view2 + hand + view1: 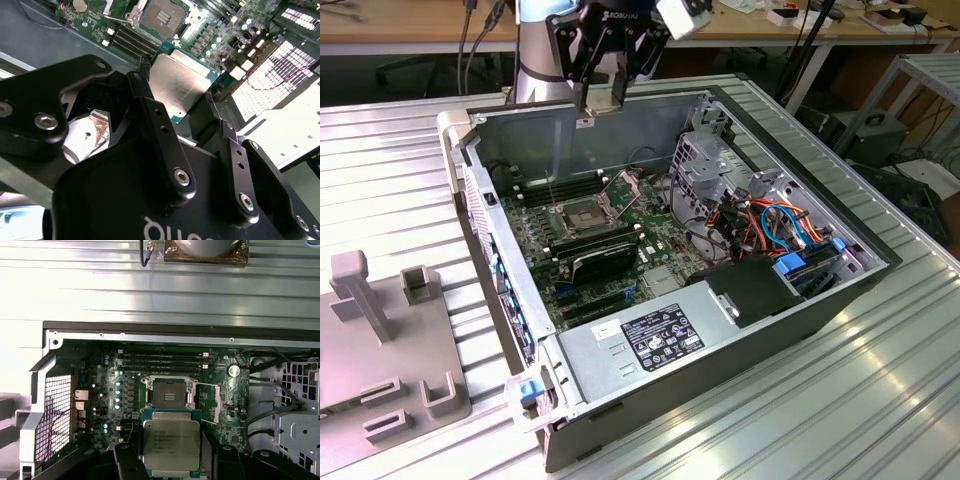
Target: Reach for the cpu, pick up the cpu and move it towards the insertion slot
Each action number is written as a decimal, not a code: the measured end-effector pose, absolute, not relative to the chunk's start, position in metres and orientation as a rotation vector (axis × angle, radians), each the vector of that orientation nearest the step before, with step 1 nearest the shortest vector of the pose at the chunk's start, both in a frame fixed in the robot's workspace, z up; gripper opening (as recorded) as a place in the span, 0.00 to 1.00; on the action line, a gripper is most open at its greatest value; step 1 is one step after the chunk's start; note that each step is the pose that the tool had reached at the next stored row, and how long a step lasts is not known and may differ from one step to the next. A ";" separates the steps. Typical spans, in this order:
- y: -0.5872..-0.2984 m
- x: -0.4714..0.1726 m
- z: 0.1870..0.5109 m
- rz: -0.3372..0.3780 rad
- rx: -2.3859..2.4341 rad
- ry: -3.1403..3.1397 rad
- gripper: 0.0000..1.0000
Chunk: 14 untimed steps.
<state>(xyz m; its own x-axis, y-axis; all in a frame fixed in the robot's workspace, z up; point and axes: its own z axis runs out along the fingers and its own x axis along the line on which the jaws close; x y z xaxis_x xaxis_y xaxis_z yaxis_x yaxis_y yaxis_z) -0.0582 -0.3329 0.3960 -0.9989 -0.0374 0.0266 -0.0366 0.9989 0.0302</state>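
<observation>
The jaws pinch the cpu (171, 445) by its edges, so carrying is the step in hand. It hangs above the insertion slot (168, 393), short of it; closing that gap calls for square alignment over the socket.

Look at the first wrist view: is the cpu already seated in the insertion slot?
No. The cpu sits between the gripper fingers, apart from the insertion slot, whose dark centre lies bare.

Print shows on the cpu (171, 446) lid, the power supply label (660, 338) and the tool body, only the last legible enough to report: ROBOTIQ.
</observation>
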 end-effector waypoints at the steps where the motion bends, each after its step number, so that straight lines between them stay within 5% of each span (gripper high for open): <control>1: -0.330 -0.058 0.396 -0.046 0.058 -3.114 0.55; 14: -0.317 -0.058 0.396 -0.045 0.056 -3.114 0.55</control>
<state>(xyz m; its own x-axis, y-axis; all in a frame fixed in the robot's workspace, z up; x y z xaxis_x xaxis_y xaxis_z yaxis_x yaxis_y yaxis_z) -0.0578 -0.3166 0.3959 -0.9990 -0.0365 0.0266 -0.0357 0.9989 0.0296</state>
